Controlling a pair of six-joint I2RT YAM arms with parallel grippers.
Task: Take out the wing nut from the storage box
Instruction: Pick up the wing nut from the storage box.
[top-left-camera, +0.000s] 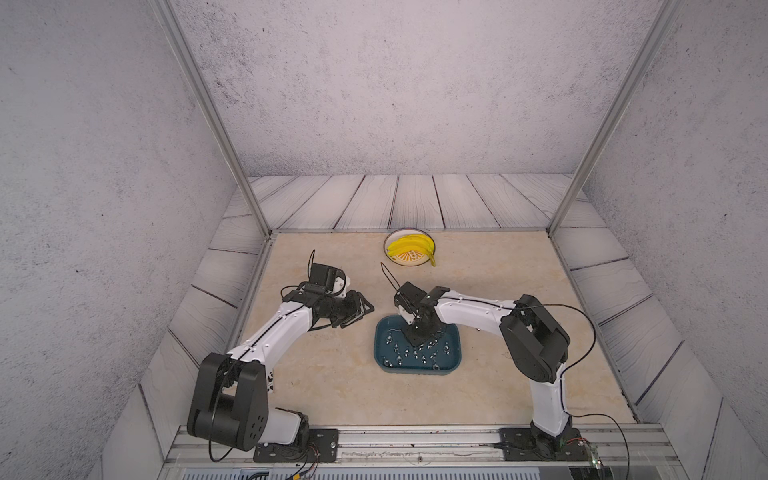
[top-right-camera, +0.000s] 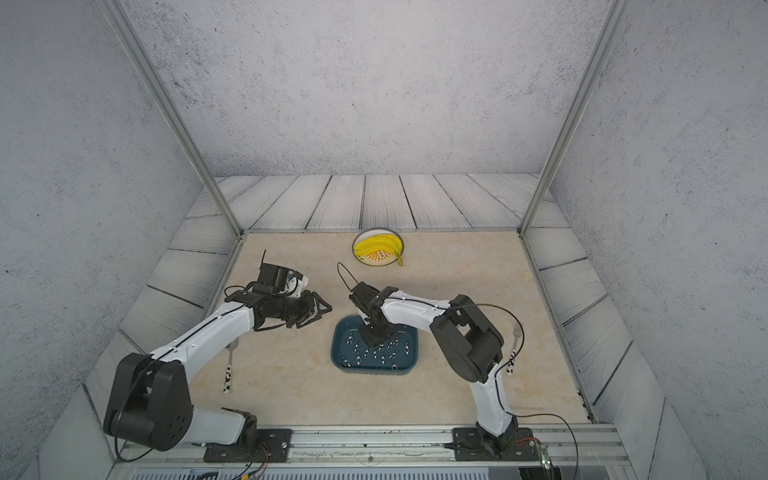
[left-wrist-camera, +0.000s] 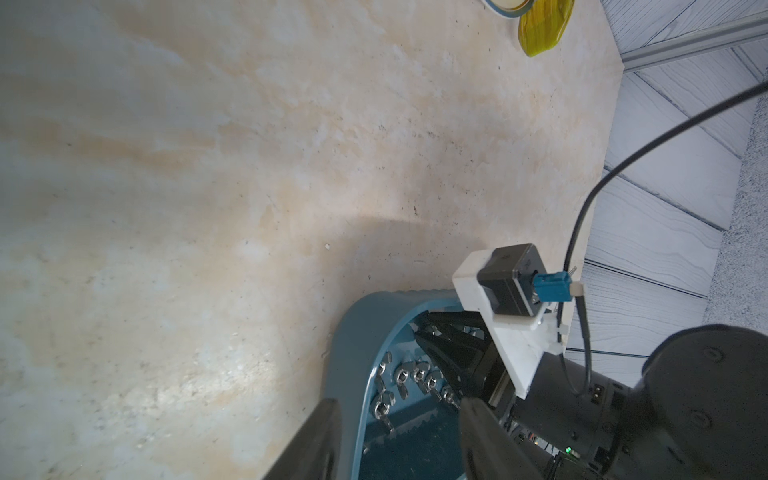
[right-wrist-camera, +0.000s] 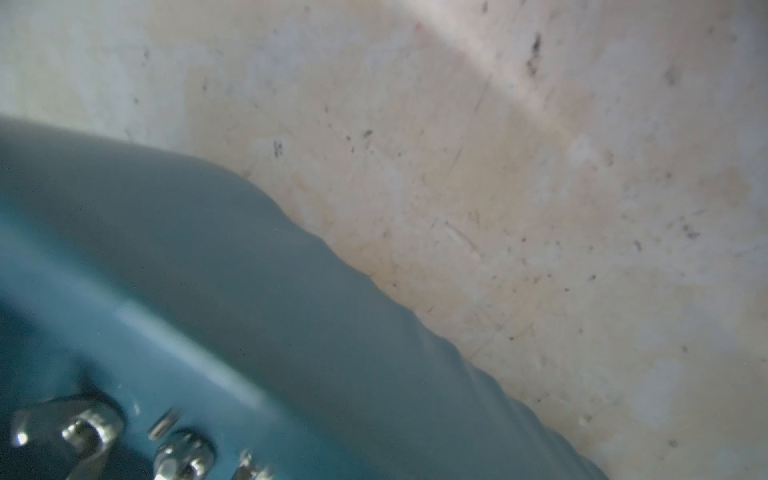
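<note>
On the bench (top-left-camera: 332, 395), the right arm (top-left-camera: 469, 307) dips into the storage box (top-left-camera: 415, 370), its jaws' state unreadable; the left arm (top-left-camera: 274, 328) hovers beside the box, jaws spread; wing nuts (top-left-camera: 405, 353) lie inside, one already out on the bench.

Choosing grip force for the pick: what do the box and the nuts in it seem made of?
Box: likely moulded plastic, matte teal; rounded walls with only a dull sheen. Nuts: metal, perhaps plated steel; silver, polished, with sharp bright glints. Exact alloy cannot be told.
</note>
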